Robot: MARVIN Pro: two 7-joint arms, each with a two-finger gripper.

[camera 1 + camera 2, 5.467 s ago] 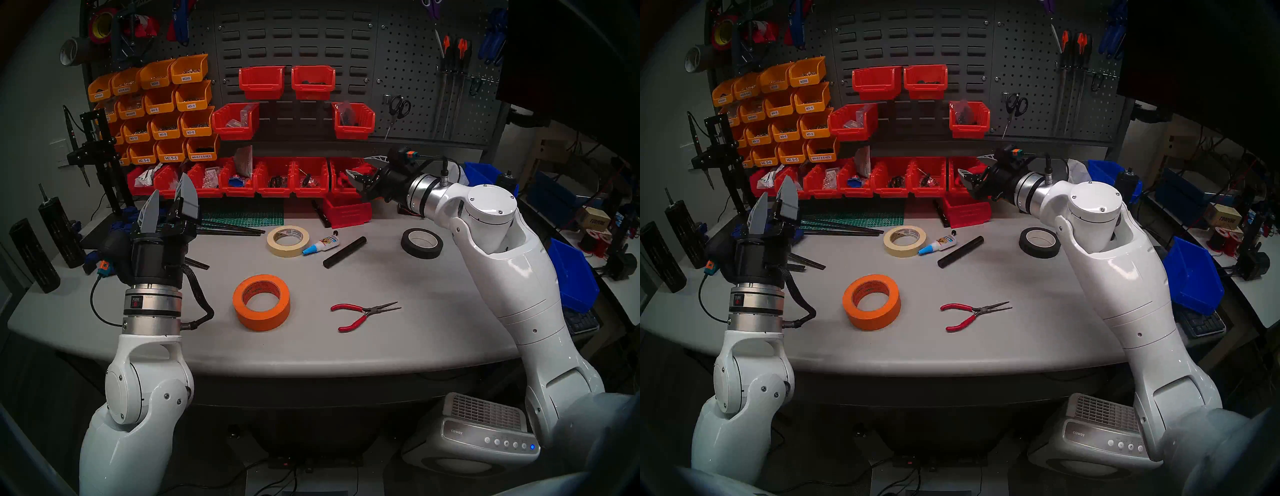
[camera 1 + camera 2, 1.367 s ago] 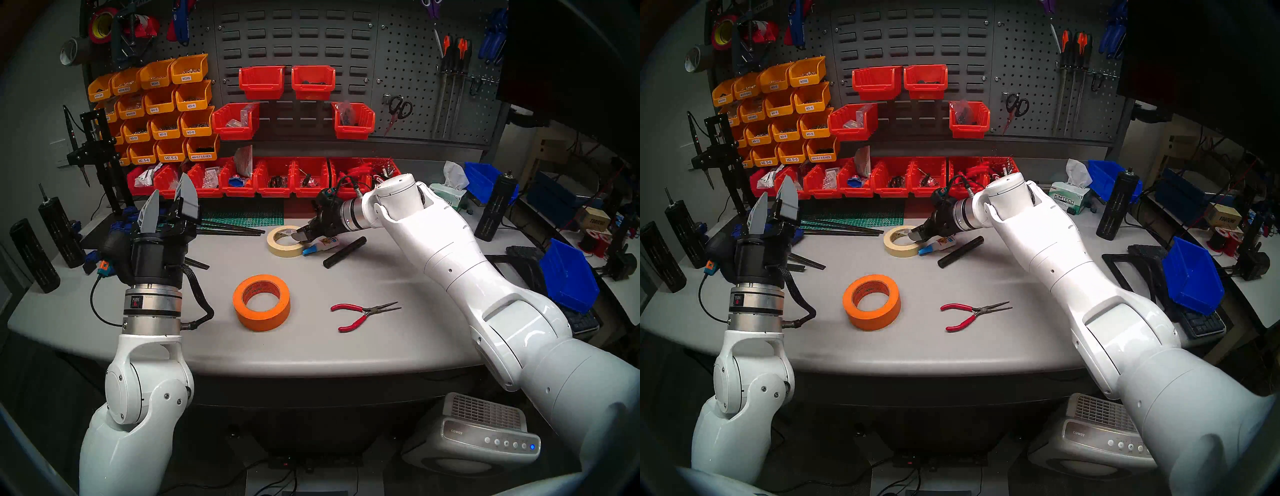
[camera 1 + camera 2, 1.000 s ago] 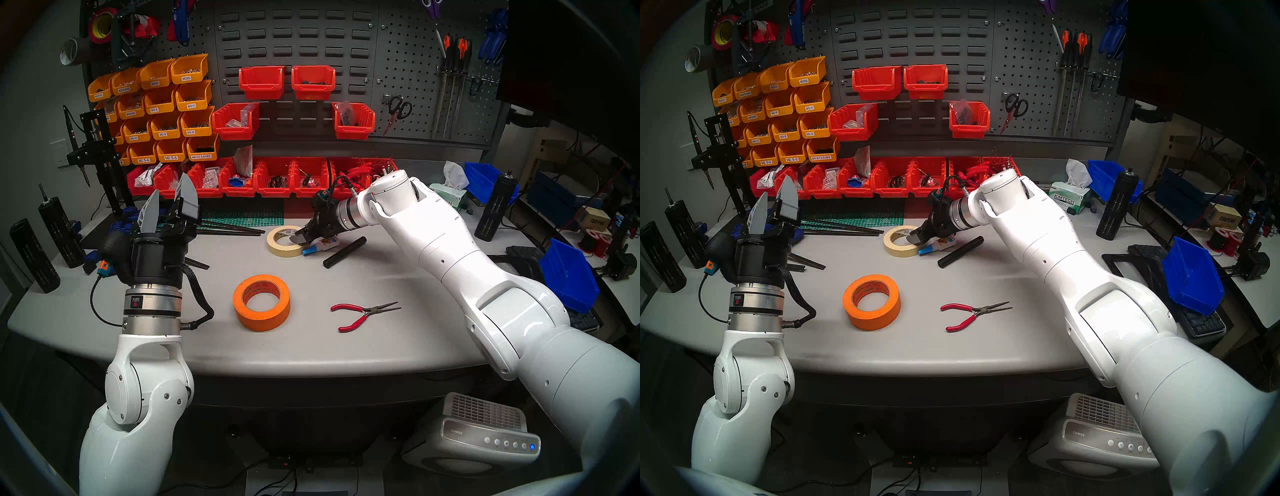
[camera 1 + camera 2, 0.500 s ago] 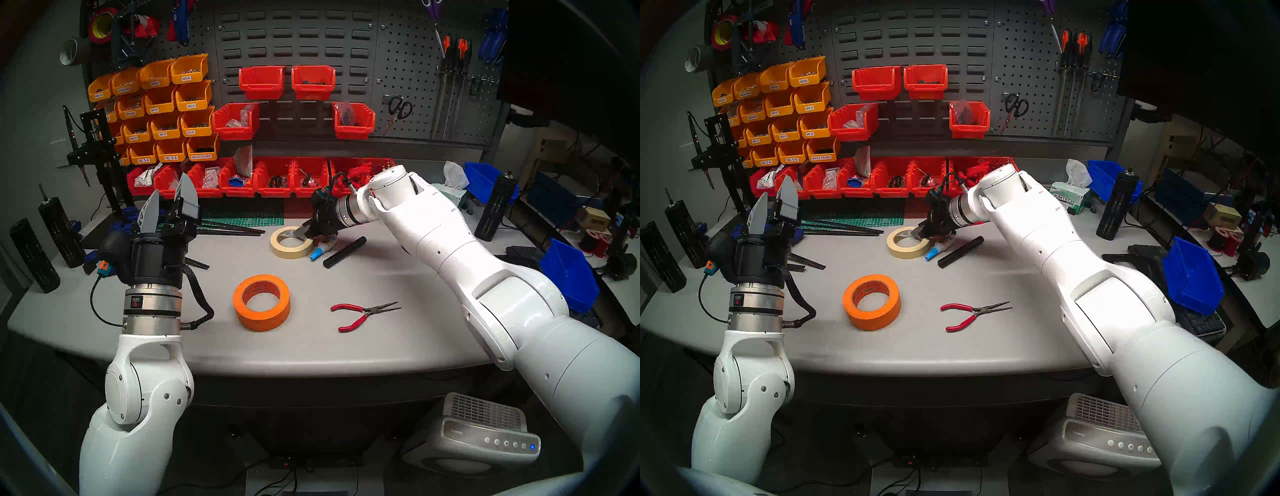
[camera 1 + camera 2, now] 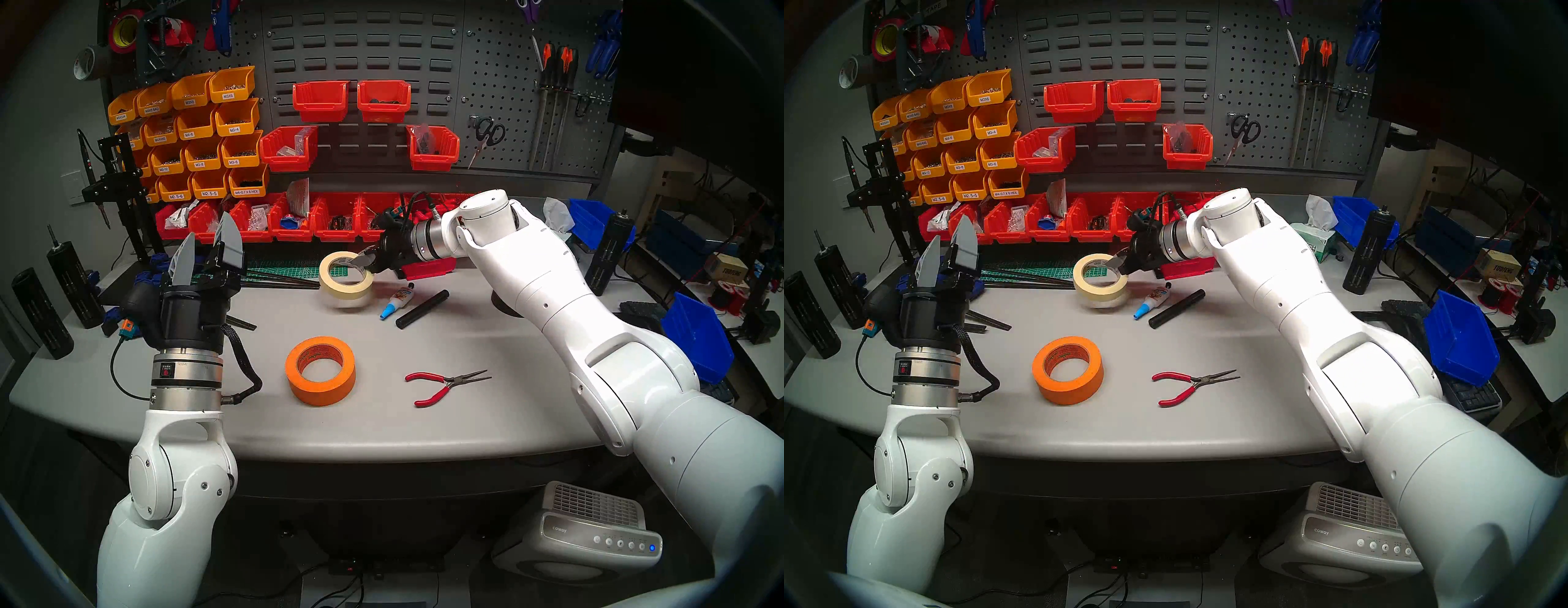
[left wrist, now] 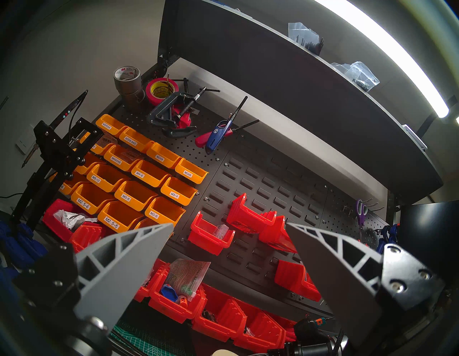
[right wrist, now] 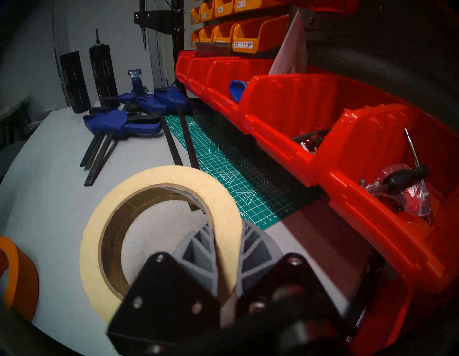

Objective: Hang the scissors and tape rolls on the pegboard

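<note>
My right gripper (image 5: 368, 260) (image 5: 1121, 264) (image 7: 224, 238) is shut on the wall of the cream masking tape roll (image 5: 344, 274) (image 5: 1099, 282) (image 7: 159, 238) and holds it tilted above the table's far middle. The orange tape roll (image 5: 320, 370) (image 5: 1067, 368) (image 7: 17, 276) lies flat on the table at front centre. The black-handled scissors (image 5: 487, 135) (image 5: 1243, 129) hang on the right pegboard (image 5: 509, 85) (image 5: 1263, 76). My left gripper (image 5: 207, 254) (image 5: 947, 250) (image 6: 228, 273) is open and empty, pointing up at the table's left.
Red needle-nose pliers (image 5: 445, 385), a glue bottle (image 5: 396, 301) and a black rod (image 5: 422, 308) lie on the table. Red bins (image 5: 339, 218) line the back. Blue clamps (image 7: 129, 119) and a green cutting mat (image 7: 236, 169) lie at back left. Grey and red-yellow rolls (image 6: 149, 89) hang top left.
My right arm reached to the cream roll, shut on its wall and lifted it up and left off the table. The glue bottle was nudged aside. The left arm has not moved.
</note>
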